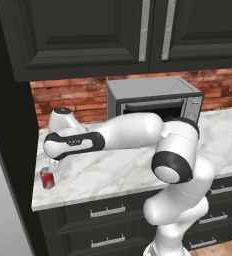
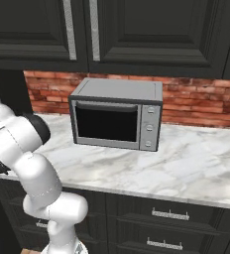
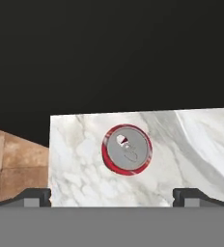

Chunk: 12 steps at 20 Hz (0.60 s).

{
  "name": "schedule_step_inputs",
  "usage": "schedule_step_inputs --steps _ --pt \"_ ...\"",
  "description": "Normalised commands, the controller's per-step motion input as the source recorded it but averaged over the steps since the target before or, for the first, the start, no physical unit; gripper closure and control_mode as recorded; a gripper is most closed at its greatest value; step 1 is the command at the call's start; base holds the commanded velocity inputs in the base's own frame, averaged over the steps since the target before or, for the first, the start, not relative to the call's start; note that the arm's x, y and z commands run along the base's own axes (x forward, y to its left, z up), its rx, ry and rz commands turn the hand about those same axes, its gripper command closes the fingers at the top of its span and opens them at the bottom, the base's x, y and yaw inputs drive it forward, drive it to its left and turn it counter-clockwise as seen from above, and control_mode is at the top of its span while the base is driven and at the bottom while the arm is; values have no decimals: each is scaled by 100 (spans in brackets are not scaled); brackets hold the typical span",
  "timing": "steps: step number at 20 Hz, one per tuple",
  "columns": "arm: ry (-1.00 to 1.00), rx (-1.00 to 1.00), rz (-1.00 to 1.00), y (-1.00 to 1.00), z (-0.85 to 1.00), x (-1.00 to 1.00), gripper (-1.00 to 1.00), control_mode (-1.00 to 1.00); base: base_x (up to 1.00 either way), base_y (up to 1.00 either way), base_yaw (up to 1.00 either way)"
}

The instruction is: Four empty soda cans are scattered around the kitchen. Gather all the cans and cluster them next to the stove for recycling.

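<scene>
The fingers (image 3: 36, 197) are sitting wide open, hovering right above the red soda can (image 3: 127, 149). That can is standing upright at the lower left of the left base view, near the marble desk's (image 1: 108, 172) front corner, with the grey microwave (image 2: 117, 119) sitting further back.

One red soda can (image 1: 47, 178), upright, at counter (image 1: 118, 172) corner, well left of microwave (image 1: 154, 102). One microwave. Two silver handles (image 1: 157, 30) on upper cabinets above microwave. One gripper (image 3: 112, 195).
</scene>
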Motion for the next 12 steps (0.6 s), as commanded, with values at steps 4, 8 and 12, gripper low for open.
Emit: schedule_step_inputs --steps 4,8,12 --pt "0 0 0 28 -16 20 -100 -100 0 0 0" --pt "0 0 0 15 -15 11 -100 -100 0 0 0" --pt "0 0 0 14 -18 9 -100 -100 0 0 0"
